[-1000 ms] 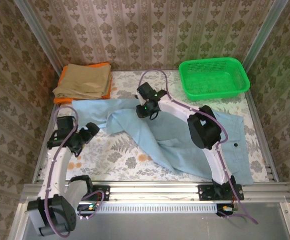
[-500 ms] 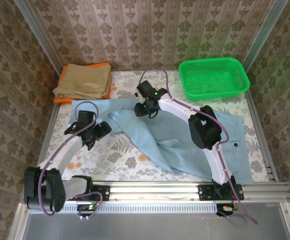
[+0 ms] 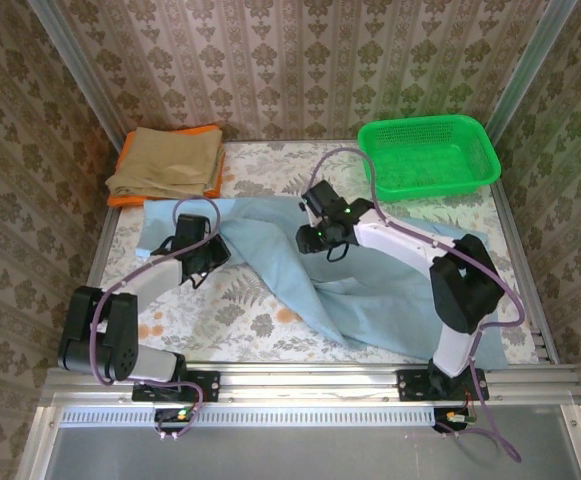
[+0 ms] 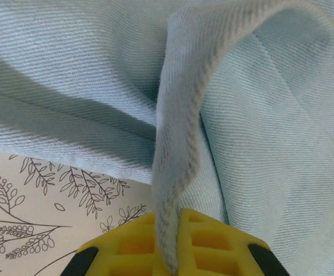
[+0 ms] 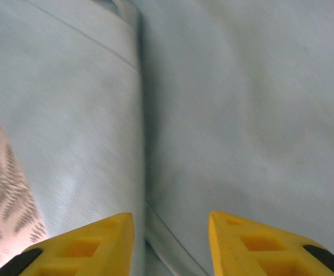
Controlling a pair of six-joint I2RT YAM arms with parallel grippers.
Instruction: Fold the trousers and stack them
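Nearest us, the bare floral table (image 3: 230, 320) runs along the front edge. The sky-blue trousers (image 3: 370, 290) sprawl unfolded across its middle and right, with one leg reaching out to the left.

From above, the left hand (image 3: 208, 258) sits at that leg's near edge, but its fingers are tucked under the wrist there. The left wrist camera settles it. The left hand (image 4: 169, 241) is clamped on a raised hem of the trousers (image 4: 270, 115), the fold standing up out of the yellow pads, with table (image 4: 40, 207) print at lower left.

Further in, the right hand (image 3: 315, 238) is above the middle of the cloth, its fingertips hard to pick out from overhead. Its own camera shows the right hand (image 5: 169, 241) with fingers apart and nothing pinched, over trousers (image 5: 241, 86) with a crease running between them. That picture is soft and blurred.

The right arm covers part of the trousers' right end.

At the back, folded khaki trousers (image 3: 170, 160) lie on an orange cloth (image 3: 120, 198) at left, and a green basket (image 3: 425, 122) stands at right.
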